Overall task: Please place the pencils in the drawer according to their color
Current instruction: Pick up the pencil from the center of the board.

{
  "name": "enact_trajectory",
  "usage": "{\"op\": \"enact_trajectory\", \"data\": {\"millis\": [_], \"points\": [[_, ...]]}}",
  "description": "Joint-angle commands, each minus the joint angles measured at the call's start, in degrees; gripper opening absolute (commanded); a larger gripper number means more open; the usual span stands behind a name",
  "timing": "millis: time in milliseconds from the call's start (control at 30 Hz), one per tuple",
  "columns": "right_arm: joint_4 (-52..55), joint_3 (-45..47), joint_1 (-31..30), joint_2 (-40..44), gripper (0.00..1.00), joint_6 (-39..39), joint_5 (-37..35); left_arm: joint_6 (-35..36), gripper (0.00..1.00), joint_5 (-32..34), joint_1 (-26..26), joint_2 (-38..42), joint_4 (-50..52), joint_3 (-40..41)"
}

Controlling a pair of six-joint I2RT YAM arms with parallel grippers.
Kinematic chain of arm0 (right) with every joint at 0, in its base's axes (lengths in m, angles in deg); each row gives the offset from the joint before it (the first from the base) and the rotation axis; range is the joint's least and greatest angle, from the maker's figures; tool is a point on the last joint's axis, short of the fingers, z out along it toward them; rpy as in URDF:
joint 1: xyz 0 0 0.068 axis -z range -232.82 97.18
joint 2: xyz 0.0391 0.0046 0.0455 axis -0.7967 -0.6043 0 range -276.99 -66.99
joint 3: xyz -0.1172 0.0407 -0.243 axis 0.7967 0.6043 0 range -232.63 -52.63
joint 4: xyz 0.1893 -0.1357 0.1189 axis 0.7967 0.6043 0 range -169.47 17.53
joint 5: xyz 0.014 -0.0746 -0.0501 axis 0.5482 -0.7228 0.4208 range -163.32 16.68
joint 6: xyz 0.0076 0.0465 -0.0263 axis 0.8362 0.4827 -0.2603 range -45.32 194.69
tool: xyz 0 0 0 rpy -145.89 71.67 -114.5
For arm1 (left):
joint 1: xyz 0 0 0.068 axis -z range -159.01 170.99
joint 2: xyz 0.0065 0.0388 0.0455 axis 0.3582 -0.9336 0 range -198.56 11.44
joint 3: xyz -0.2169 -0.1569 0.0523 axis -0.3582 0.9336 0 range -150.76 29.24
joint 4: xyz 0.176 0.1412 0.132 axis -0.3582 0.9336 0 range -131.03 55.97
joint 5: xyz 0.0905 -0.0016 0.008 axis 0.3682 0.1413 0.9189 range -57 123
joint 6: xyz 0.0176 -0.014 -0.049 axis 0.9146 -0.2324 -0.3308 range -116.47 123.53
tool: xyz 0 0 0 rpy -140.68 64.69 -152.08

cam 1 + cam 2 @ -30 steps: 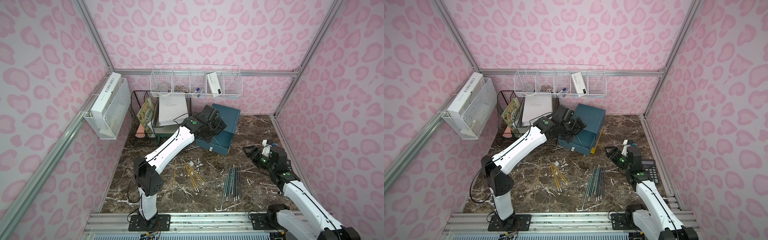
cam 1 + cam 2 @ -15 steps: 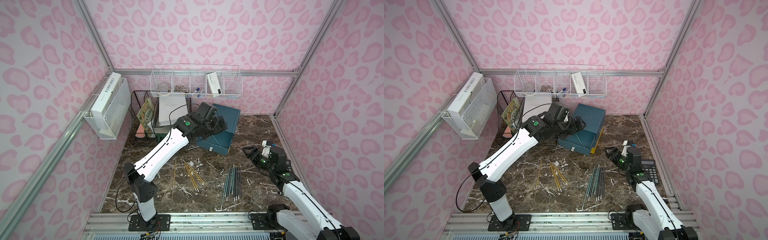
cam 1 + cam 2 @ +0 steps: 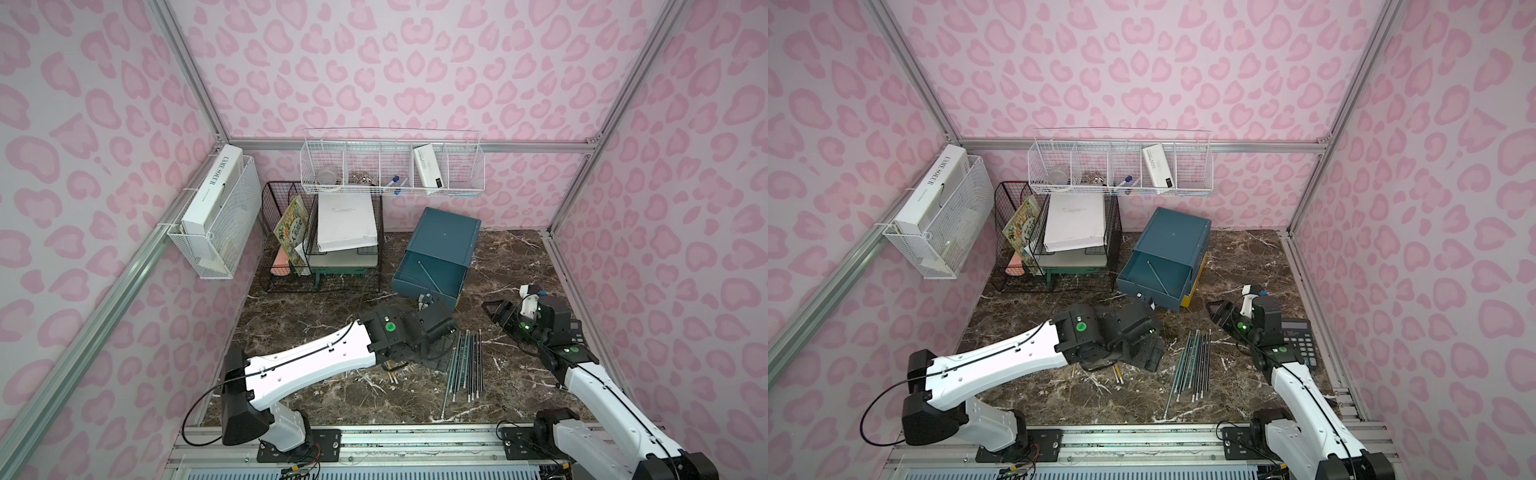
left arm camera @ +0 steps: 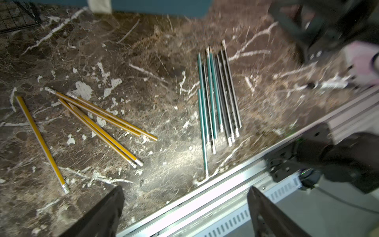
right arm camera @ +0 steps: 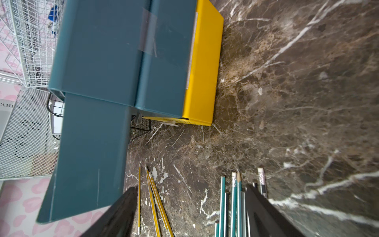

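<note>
Teal and black pencils (image 4: 217, 92) laid just ahead of wide, empty left gripper (image 4: 185, 189), long axes set toward front edge of worktop (image 3: 332, 399), right gripper (image 5: 190, 187) parted, empty

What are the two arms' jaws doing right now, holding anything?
Left gripper: jaws wide open, holding nothing.
Right gripper: jaws open, holding nothing.

Cabinet (image 3: 446, 232) at back centre of table (image 3: 332, 291); file rack (image 3: 268, 232) to its left. Top drawer (image 3: 409, 276) pulled out frontward, one pencil (image 3: 429, 276) lying in it. Row of pencils (image 3: 465, 361) in front of the cabinet, scattered pencils (image 4: 98, 121) left of the row. Calculator (image 3: 1298, 340) at right edge.
</note>
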Motion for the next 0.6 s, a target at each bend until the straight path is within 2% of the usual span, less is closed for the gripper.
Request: {"op": "enact_trajectory", "data": {"millis": [0, 267, 567], "points": [[2.1, 0.9, 0.0, 1.5, 0.81, -0.4, -0.6, 1.6, 0.94, 3.5, 2.5, -3.6, 3.7, 0.3], [3.6, 2.9, 0.0, 5.6, 0.81, 1.7, -2.0, 5.0, 0.94, -0.3, 7.0, -13.9, -0.7, 1.3], [7.4, 1.2, 0.0, 6.7, 0.81, 1.2, -3.9, 4.1, 0.92, -5.5, 7.7, -16.5, -6.4, 6.9]]}}
